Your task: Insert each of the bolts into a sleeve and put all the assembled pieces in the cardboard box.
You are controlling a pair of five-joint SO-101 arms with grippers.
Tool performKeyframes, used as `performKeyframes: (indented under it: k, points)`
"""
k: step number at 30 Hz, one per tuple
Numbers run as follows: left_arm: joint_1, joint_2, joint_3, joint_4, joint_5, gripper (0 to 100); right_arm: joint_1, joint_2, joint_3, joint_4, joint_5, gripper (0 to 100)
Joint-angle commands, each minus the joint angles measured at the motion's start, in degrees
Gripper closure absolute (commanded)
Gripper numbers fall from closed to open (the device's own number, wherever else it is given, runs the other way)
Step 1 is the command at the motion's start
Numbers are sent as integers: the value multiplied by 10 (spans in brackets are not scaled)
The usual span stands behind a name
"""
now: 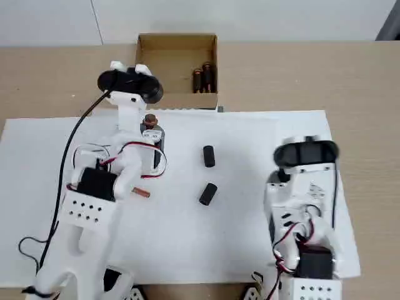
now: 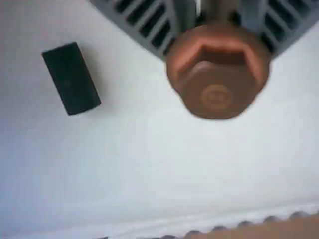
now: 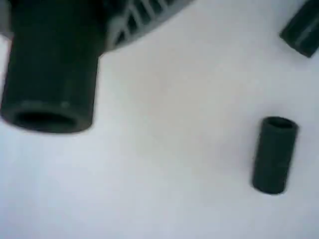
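My left gripper (image 1: 150, 130) hangs over the far left part of the white sheet, shut on a copper bolt (image 2: 217, 74) whose hex head faces the left wrist camera. My right gripper (image 3: 94, 25) is shut on a black sleeve (image 3: 50, 64), its open end toward the right wrist camera, at the right side of the sheet. Two loose black sleeves (image 1: 208, 156) (image 1: 208, 194) lie mid-sheet between the arms. A spare bolt (image 1: 141, 193) lies by the left arm. The cardboard box (image 1: 145, 62) stands at the back, holding assembled pieces (image 1: 204, 79) at its right side.
A white paper sheet (image 1: 250, 244) covers the wooden table (image 1: 362, 81). Red, white and black cables (image 1: 69, 156) trail along the left arm. The sheet has bare room in front of the loose sleeves.
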Motion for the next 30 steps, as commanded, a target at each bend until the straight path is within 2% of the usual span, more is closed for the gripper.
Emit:
performKeyframes:
  k: [1, 6, 12, 15, 18, 25, 30]
  points:
    - [-3, -43, 23, -55, -4, 995, -45, -4, 21, -73, 3, 995]
    - [-3, -94, 98, -140, -1, 995, -93, -4, 61, -156, 3, 995]
    - [3, -169, 251, -312, 1, 995, -155, -4, 112, -225, 6, 995]
    - [3, -200, 298, -374, 1, 995, -195, -4, 126, -243, 6, 995]
    - [3, -226, 310, -384, 12, 995, -234, -4, 142, -262, 6, 995]
    - [19, -281, 312, -385, 163, 995, -289, -4, 190, -349, 7, 995]
    - [55, -300, 312, -385, 226, 995, -324, -4, 194, -374, 7, 995]
